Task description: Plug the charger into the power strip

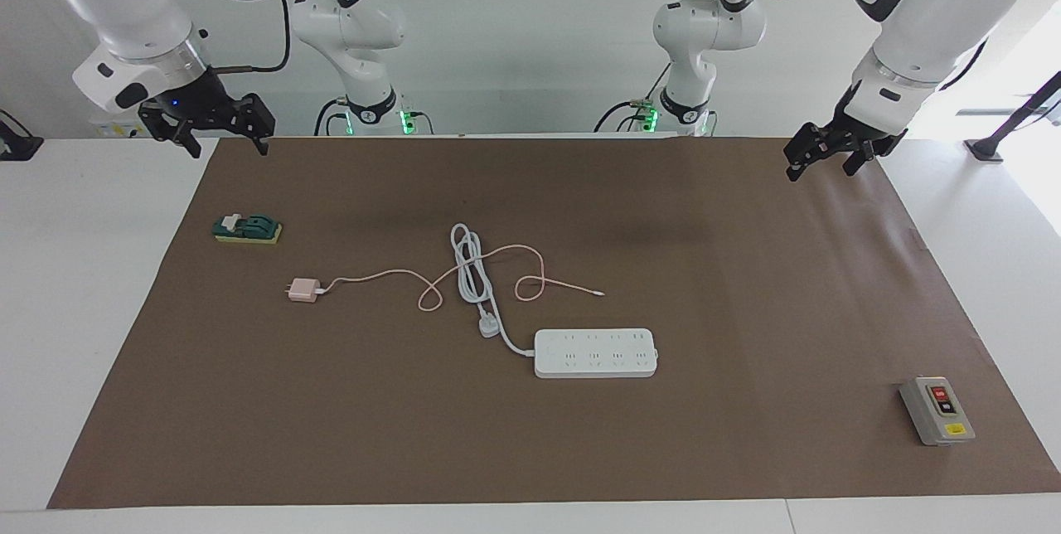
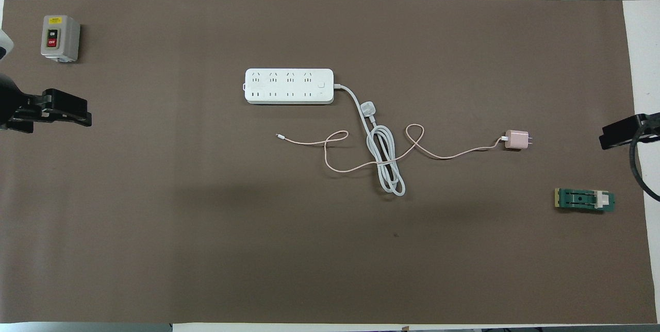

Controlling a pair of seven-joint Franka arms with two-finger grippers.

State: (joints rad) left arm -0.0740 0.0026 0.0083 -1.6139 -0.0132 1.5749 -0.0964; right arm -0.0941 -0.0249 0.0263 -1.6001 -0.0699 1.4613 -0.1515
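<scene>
Lying apart, one charger (image 1: 303, 290), one power strip (image 1: 595, 352), both grippers' fingers (image 1: 260, 138) spread, empty.

Only one readable sign: on the grey box (image 2: 60, 38) with two buttons, at the left arm's end of the table, farther from the robots than the power strip (image 2: 289, 86). "ON" on the black button, "OFF" on the red button just below it, both clearest in the overhead view. A small yellow label low on the same box in the facing view (image 1: 937, 410), too small to read. No readable words anywhere else.
</scene>
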